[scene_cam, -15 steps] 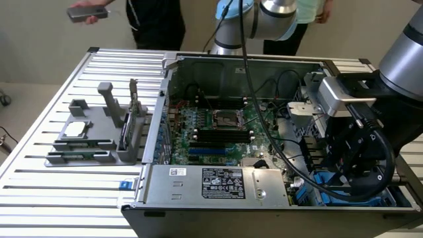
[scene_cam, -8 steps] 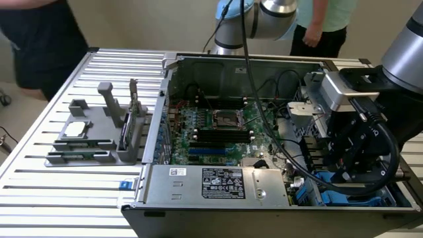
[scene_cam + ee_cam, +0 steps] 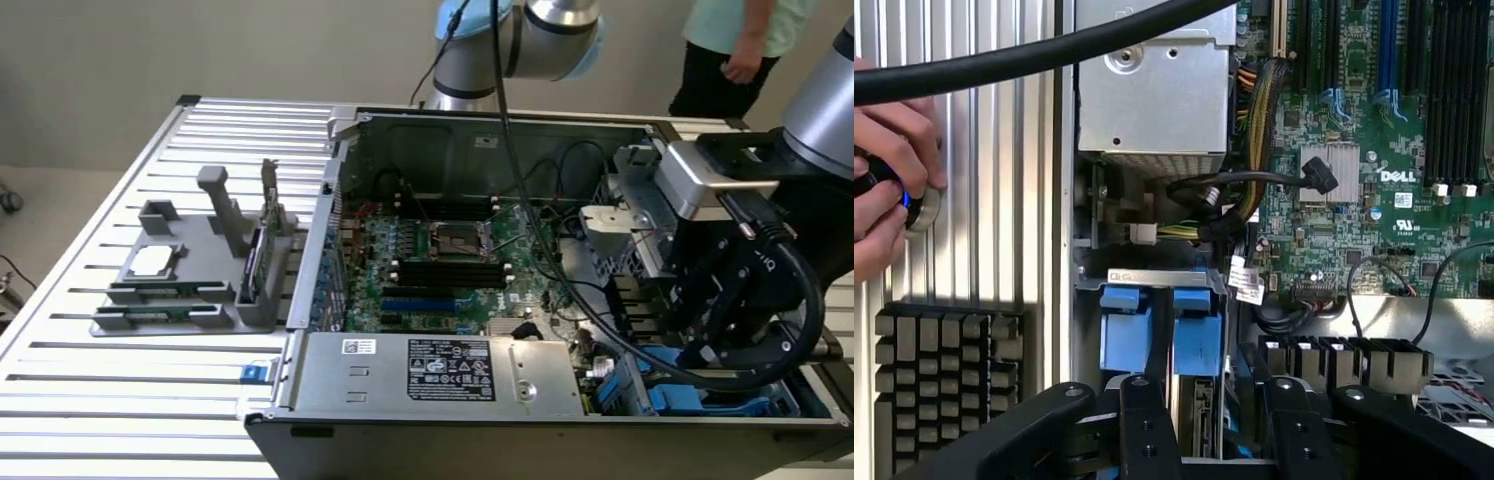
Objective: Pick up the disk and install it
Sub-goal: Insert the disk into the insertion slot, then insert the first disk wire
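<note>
Hovering at the drive bay (image 3: 1154, 278), your claw (image 3: 1216, 392) stands apart astride the blue-framed disk (image 3: 1197, 350); keep its fingers (image 3: 1146, 430) square, clear of the cables (image 3: 1224, 185).

wall (image 3: 200, 50): plain beige | floor (image 3: 60, 210): pale, exterior view's left | table (image 3: 134, 400): slatted silver metal

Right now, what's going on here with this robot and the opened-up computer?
A robot arm has its gripper lowered into the drive bay corner of an open computer case. The jaws are open, right at the blue-framed disk, which sits edge-on in the bay. Whether it is fully seated is hard to tell. Beside the case, a person's hand holds a small round control on the slatted table.
</note>
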You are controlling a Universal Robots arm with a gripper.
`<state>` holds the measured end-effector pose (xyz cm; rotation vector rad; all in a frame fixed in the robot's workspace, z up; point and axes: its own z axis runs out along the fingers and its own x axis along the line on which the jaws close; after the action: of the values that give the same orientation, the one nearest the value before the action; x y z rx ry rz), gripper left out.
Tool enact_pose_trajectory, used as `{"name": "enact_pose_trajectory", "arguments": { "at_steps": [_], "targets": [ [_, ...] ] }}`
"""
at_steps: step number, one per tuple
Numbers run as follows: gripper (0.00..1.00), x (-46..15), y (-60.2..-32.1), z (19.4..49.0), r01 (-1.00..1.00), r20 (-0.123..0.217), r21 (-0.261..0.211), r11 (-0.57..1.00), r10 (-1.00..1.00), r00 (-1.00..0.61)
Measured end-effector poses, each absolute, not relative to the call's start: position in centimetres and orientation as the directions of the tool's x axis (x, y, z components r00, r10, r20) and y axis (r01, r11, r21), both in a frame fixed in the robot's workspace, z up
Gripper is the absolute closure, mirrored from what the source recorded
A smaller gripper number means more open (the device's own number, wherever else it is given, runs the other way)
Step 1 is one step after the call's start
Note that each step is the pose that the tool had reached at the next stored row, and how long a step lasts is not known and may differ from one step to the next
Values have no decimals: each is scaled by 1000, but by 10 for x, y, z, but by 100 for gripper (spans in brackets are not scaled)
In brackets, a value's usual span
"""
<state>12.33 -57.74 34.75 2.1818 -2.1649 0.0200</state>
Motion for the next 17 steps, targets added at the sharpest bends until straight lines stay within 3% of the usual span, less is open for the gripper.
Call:
{"name": "enact_pose_trajectory", "arguments": {
  "at_steps": [17],
  "targets": [
    [59, 136, -577, 353, -999, 58, 40, -7, -998, 9]
  ]
}}
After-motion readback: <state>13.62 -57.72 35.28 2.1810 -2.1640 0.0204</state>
